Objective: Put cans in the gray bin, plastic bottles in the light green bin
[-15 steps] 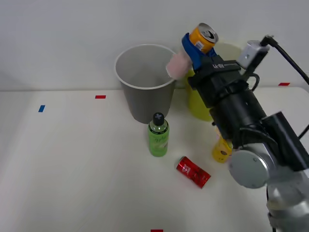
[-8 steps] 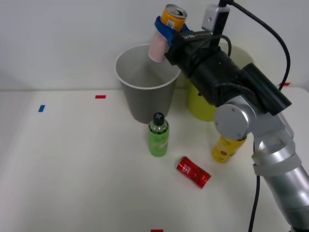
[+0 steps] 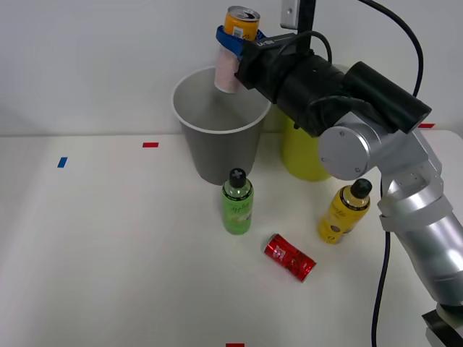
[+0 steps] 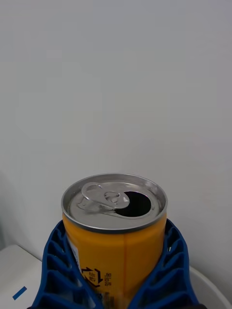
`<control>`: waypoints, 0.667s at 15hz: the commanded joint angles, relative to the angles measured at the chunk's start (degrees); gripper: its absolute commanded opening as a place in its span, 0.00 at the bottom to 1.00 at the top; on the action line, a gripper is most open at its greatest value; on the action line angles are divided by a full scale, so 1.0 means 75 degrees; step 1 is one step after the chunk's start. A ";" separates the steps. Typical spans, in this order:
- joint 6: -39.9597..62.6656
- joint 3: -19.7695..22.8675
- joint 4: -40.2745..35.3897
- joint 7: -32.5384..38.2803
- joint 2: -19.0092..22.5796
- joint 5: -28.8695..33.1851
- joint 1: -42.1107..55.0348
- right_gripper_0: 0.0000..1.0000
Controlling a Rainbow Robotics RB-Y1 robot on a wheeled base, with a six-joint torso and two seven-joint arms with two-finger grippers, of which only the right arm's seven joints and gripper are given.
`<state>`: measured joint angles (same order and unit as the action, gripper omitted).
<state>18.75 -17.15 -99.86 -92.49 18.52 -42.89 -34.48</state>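
Hand: the right gripper (image 3: 233,42) is closed around the orange and pink can (image 3: 234,47), with a blue ribbed finger (image 4: 55,270) hugging each side.
Can: it stands almost straight up in the grip, silver top up, its pink bottom over the mouth of the gray bin (image 3: 217,130). The wrist view shows the pull-tab hole already open.
What has just changed: half a second ago the can was a bit more to the right and tilted. A second ago it was over by the light green bin (image 3: 304,155). Now it hangs over the gray bin's mouth.
What that means: the can looks ready to drop. I think letting go comes next.
Still on the table: the green bottle (image 3: 237,202) stands in front of the gray bin, the yellow bottle (image 3: 344,212) stands to its right, and the red can (image 3: 289,256) lies on its side between them. None of them has moved.
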 commanded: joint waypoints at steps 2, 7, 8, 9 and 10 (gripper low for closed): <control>-0.0438 -0.0233 0.0986 -0.0043 -0.0208 0.0035 -0.0547 0.00; -0.0532 -0.0233 0.1010 0.0015 -0.0114 0.0082 -0.0547 0.18; -0.0672 -0.0233 0.1021 0.0062 -0.0102 0.0070 -0.0500 0.40; -0.1001 -0.0233 0.1010 0.0097 -0.0079 0.0000 -0.0382 0.57; -0.1364 -0.0350 0.1021 0.0121 -0.0067 -0.0058 -0.0254 0.68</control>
<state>11.10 -19.08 -92.24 -91.87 17.86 -42.76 -37.49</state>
